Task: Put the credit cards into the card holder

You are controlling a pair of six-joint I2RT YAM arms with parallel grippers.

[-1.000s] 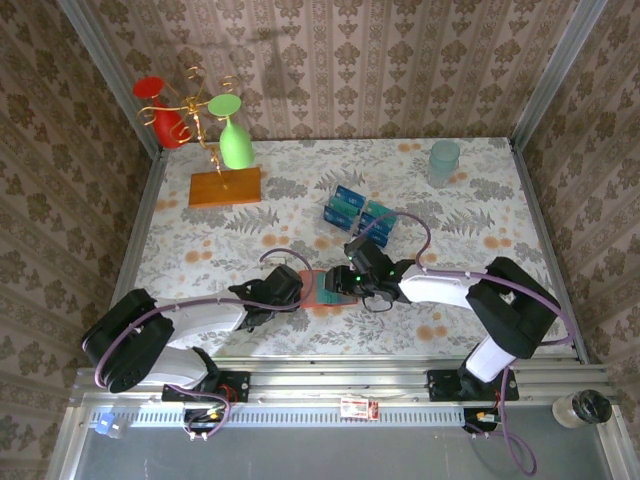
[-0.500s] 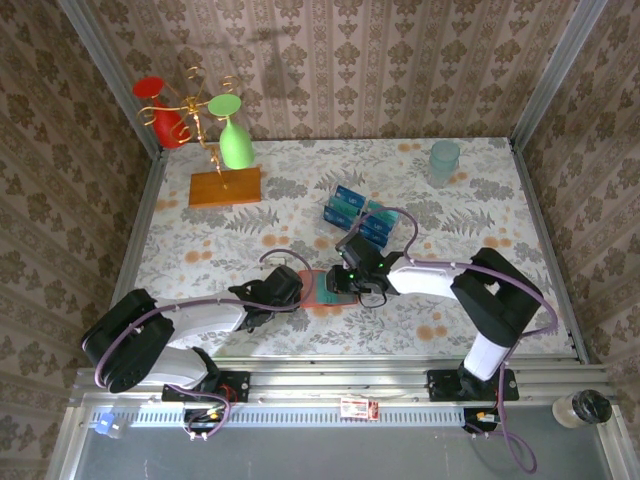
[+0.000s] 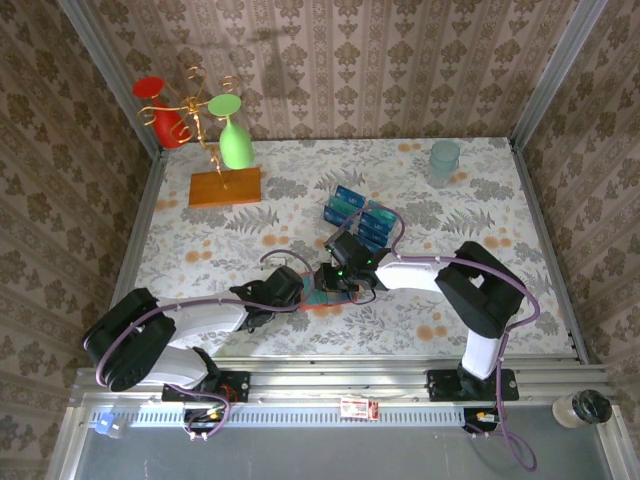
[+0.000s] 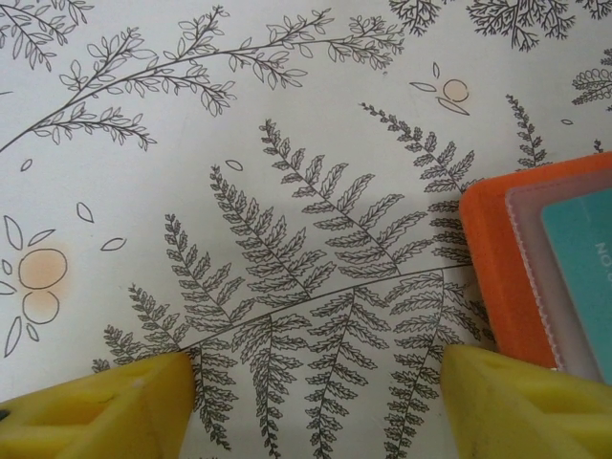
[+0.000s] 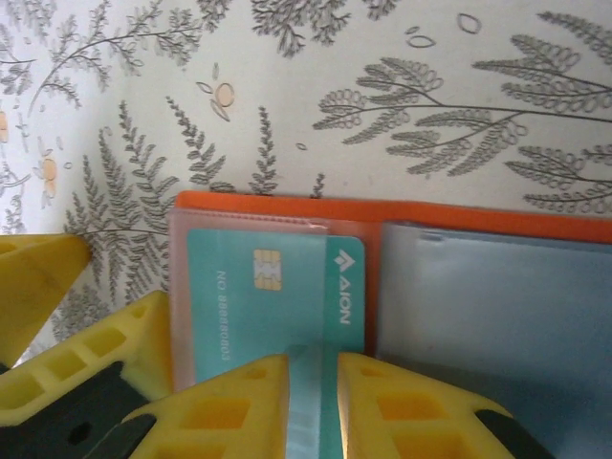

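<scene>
A: Item one, left gripper [image 4: 311, 411]: fingers apart, empty, just beside the holder [image 4: 497, 277] corner.
B: Item two, right gripper [image 5: 311, 402]: fingers nearly together over the teal card [image 5: 258, 296]. Pinch or push, we cannot tell.
A: That card lies in one clear pocket of the open holder. We judge it light, stiff, glossy and slippery, best taken by its near short edge.
B: We read "AION"; number perhaps 88880003.
A: Farther off: blue cards [image 3: 360, 212], lettering too small.

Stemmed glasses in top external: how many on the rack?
2. Red glass on the gold rack's left side; green glass on its right side, above the wooden base. None looks hidden.
</scene>
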